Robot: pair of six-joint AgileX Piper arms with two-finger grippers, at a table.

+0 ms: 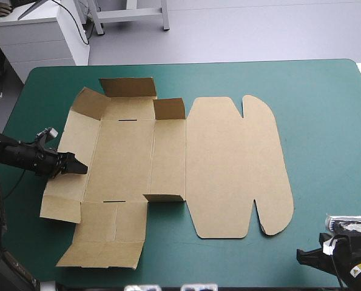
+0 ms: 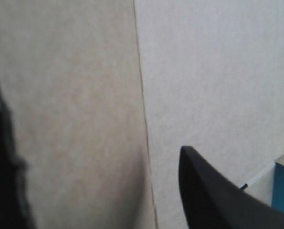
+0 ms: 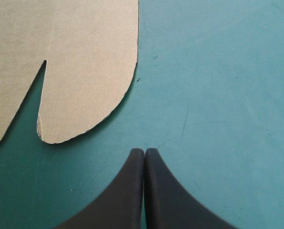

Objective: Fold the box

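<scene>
Left jaws spread over the left side panel of the box (image 1: pixel 229 163), a crease (image 2: pixel 144 119) running between them. Right jaws pressed together over bare teal-green bench (image 1: pixel 326 121), near the rounded lid tab (image 3: pixel 84 71). Box mostly flat, centre-left on bench: plain matte brown board, 2 far flaps (image 1: pixel 127 86) tilted up.

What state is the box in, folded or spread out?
Mostly spread: the box lies flat on the table, only a few small flaps on its left half raised.
</scene>
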